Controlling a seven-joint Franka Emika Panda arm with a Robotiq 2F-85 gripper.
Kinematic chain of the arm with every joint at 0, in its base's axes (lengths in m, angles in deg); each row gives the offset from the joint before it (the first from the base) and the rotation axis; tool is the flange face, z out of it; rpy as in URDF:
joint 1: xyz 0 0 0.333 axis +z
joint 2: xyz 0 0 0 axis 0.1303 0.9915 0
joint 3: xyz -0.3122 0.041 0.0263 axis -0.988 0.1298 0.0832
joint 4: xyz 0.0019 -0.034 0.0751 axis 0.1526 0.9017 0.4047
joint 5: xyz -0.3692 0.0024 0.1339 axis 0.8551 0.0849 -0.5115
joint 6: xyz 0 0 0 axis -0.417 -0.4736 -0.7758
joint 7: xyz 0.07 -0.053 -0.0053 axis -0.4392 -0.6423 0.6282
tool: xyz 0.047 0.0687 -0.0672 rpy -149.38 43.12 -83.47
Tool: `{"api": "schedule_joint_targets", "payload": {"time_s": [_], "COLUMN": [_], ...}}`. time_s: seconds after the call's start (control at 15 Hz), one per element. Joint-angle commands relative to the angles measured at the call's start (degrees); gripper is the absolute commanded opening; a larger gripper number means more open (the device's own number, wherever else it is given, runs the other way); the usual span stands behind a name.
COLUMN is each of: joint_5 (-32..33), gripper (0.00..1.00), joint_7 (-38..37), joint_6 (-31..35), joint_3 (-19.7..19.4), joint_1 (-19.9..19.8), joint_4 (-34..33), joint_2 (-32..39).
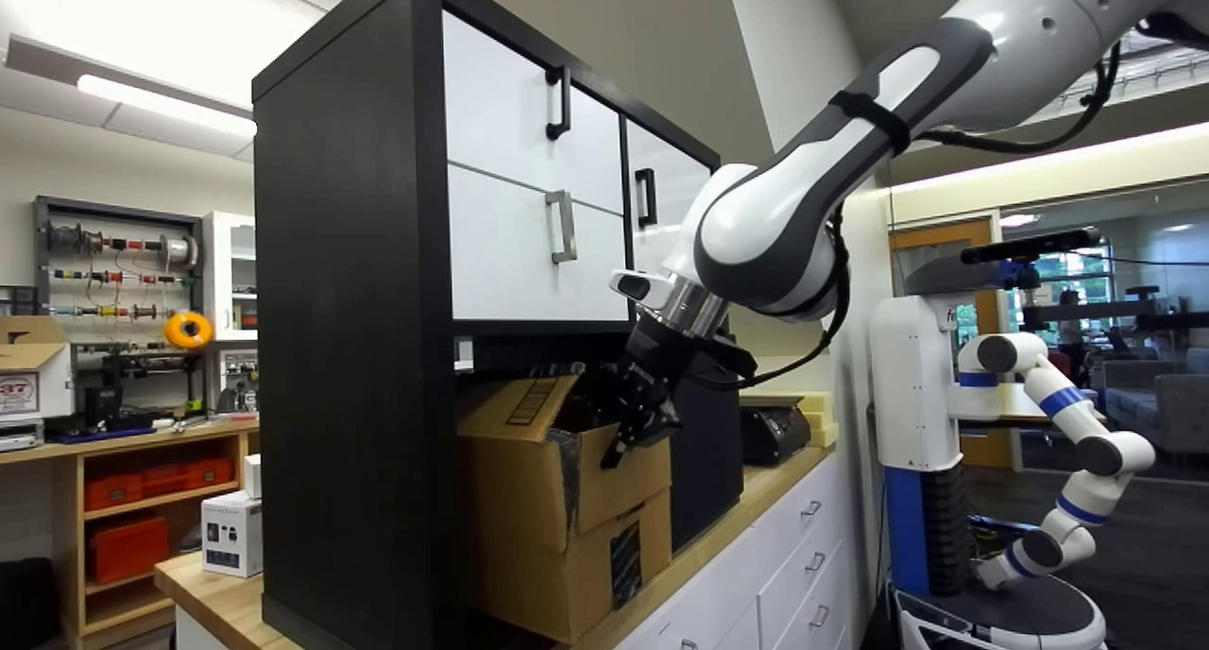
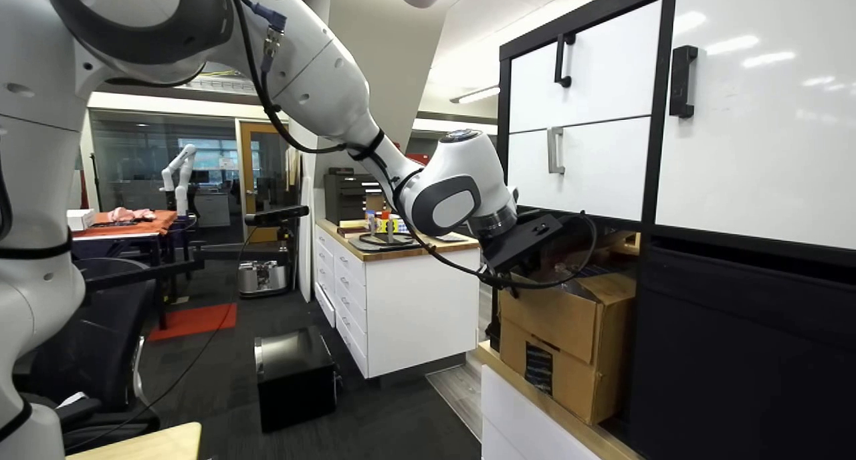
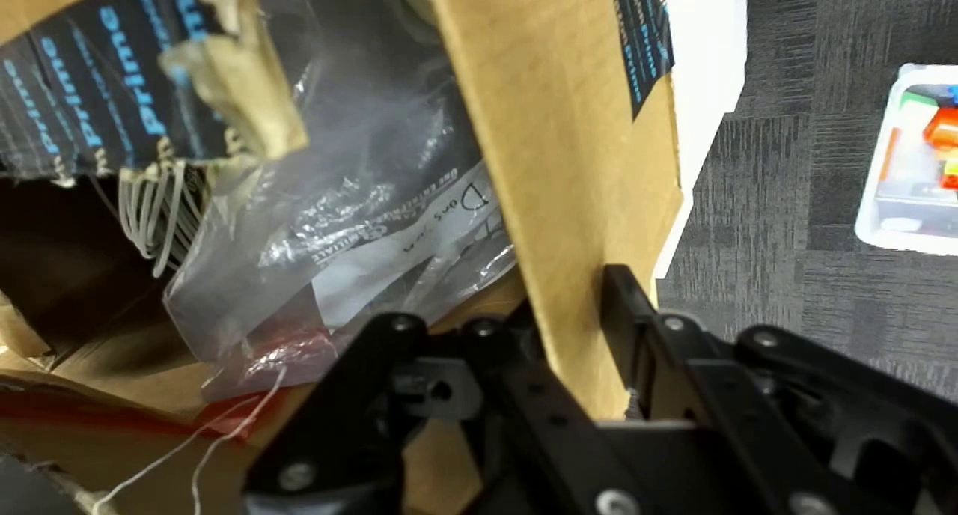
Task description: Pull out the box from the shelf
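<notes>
The box point(image 1: 519, 508), which sits partly out of the lower cubby of the shelf point(image 1: 342, 329), is probably moderately heavy, with worn cardboard that may bend or tear, so the hand point(image 3: 578, 311), narrowly pinching the front upper edge, should pull there slowly.

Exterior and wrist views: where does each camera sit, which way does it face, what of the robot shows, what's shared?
In an exterior view: off the dark side of the shelf, facing obliquely along its front; arm from upper right.
In an exterior view: nearer the white door, facing across the front to the box; arm from upper left.
Wrist view: at the arm's end, facing down into the open box; only the jaws show, at bottom, astride its wall.
Both exterior views share shelf, box and arm.
</notes>
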Motion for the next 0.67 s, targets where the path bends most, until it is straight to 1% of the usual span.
{"api": "schedule_joint_targets", "payload": {"time_s": [0.0,0.33,0.6], "joint_5": [-4.04,-7.15,-8.53], "gripper": [0.05,0.05,0.05], "joint_7": [3.12,6.36,7.52], "joint_6": [1.35,1.20,1.24], "joint_3": [1.25,0.92,0.45], "joint_1": [-2.15,-1.61,-1.19], "joint_4": [7.78,11.96,14.83], "joint_2": [-6.96,-10.67,-13.33]}}
